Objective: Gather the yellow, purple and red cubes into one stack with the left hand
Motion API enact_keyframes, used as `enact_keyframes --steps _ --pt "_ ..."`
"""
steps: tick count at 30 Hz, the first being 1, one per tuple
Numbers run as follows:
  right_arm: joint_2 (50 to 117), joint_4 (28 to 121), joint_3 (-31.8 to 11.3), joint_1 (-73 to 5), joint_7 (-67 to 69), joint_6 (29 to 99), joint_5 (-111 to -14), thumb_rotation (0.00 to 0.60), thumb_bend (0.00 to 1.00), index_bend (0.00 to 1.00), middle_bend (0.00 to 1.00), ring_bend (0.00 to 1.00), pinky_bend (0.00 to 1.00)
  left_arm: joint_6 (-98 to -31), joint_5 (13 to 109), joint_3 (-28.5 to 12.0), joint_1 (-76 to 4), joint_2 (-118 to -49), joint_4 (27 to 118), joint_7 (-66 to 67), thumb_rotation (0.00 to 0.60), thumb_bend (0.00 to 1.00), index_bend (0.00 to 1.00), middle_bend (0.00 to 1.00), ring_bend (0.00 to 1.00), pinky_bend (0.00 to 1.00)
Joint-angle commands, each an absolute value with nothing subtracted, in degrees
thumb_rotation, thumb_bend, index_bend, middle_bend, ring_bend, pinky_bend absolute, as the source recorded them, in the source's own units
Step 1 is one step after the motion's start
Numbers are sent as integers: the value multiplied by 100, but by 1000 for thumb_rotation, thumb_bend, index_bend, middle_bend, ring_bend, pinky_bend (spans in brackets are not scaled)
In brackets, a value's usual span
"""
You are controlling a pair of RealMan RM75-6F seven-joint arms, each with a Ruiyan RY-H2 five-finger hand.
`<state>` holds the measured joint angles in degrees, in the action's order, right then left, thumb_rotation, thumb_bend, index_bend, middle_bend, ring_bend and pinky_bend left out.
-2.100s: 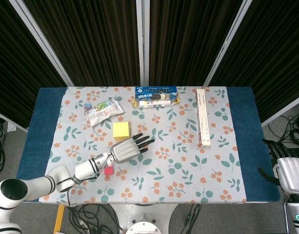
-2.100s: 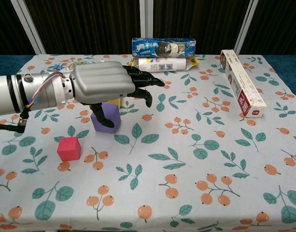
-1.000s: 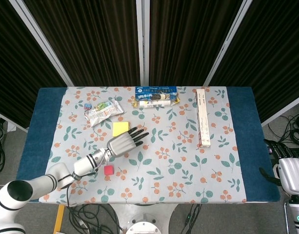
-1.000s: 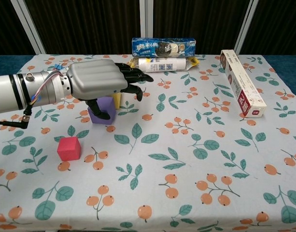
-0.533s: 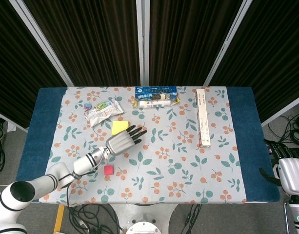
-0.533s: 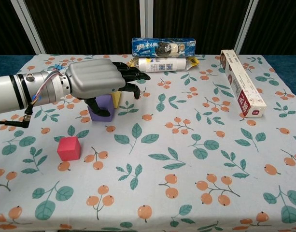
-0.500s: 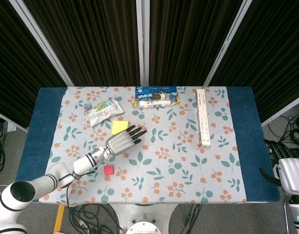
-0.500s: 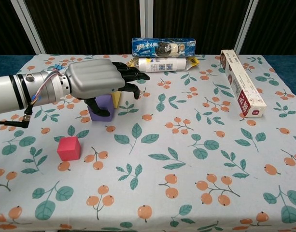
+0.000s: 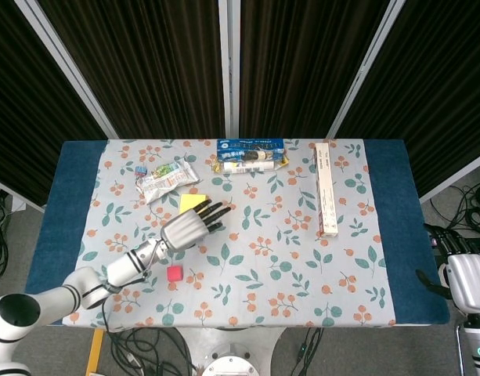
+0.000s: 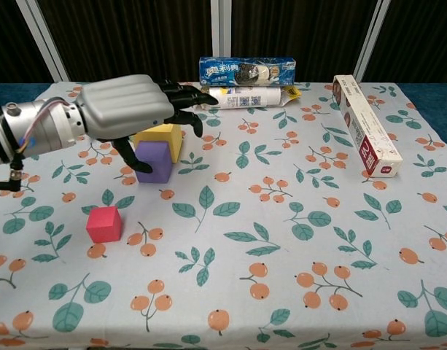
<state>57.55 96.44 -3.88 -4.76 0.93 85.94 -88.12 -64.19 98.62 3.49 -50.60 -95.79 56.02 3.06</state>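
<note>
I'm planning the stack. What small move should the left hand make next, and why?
Probably leave the purple cube by the yellow one and move to the red cube. The left hand hovers above both, holding nothing; the purple cube sits on the cloth against the yellow one, and the red cube lies apart, nearer the robot.

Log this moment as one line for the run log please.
left hand: above purple cube, holding nothing | purple cube: on cloth, beside yellow cube | red cube: apart, unstacked | right hand: idle at table edge

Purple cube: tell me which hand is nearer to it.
Left. The left hand hovers right over the purple cube, beside the yellow cube; the right hand sits off the table edge.
</note>
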Motion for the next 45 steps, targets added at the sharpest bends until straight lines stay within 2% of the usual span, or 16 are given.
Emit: enact_keyframes --steps 1,7,14,29,38,45 --pt "5776 9619 -382 -491 121 8587 -8850 600 125 135 185 175 274 -6767 9969 488 -4811 -9067 6142 421 600 106 330 8 51 163" --pt "5822 9608 -368 -530 125 8582 -8954 600 125 134 184 175 274 -6976 10410 971 -4566 -8394 6758 710 600 106 338 8 51 162" --pt "5858 9641 -347 -561 87 8553 -9006 600 124 135 184 175 274 -6817 10658 1311 -4405 -8222 7044 811 600 107 341 8 51 162" --pt "5852 9751 -297 -463 -58 8653 -8990 600 125 135 180 174 274 -6522 10959 1408 -4439 -8474 6736 655 600 121 359 8 52 162" --pt "5868 9793 -293 -450 -125 8668 -8998 600 124 134 180 174 274 -6562 10977 1407 -4384 -8656 6386 324 600 146 440 16 51 162" --pt "5862 9836 -296 -444 -173 8665 -8984 600 125 134 180 174 274 -6584 11061 1406 -4417 -8764 6213 206 600 170 449 18 51 161"
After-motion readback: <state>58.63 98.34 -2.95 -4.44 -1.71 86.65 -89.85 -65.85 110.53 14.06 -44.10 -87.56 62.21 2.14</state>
